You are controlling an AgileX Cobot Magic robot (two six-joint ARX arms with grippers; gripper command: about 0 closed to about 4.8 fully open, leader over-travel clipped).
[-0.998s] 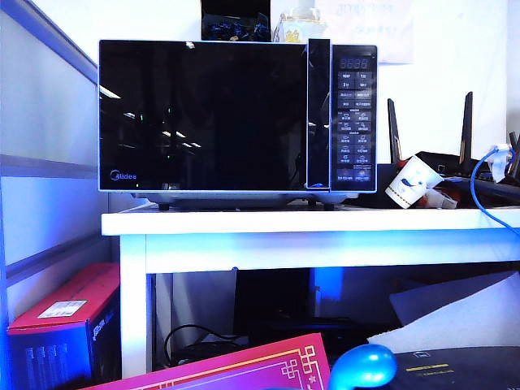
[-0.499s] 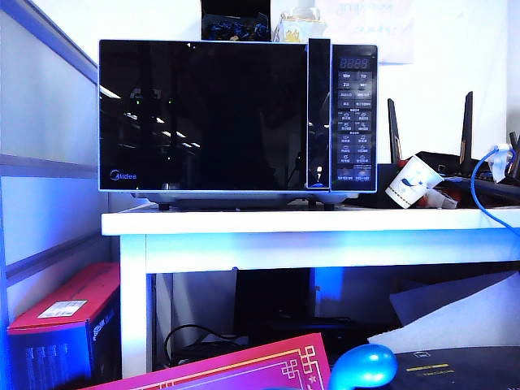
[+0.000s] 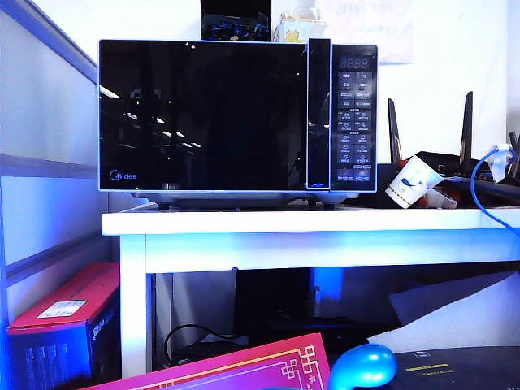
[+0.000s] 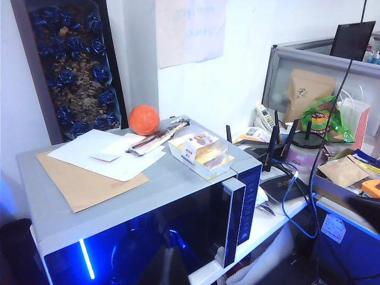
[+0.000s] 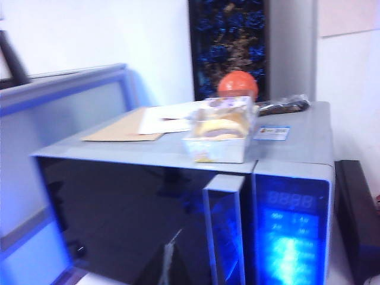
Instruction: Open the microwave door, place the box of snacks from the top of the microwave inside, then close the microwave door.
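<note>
White table (image 3: 325,221) bears microwave (image 3: 237,115); "Midea" on microwave door (image 3: 203,114).

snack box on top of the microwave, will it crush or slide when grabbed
The snack box looks like a thin, clear-topped tray, so a hard squeeze probably dents it. It seems light for its size. Sitting on the microwave's smooth grey top, it would likely slide if nudged rather than tip.

The microwave (image 3: 237,118) stands on the white table (image 3: 309,221), its glossy black microwave door (image 3: 203,115) apparently shut, bar handle upright. On its grey top near the front edge lies the box of snacks (image 4: 200,153).
</note>
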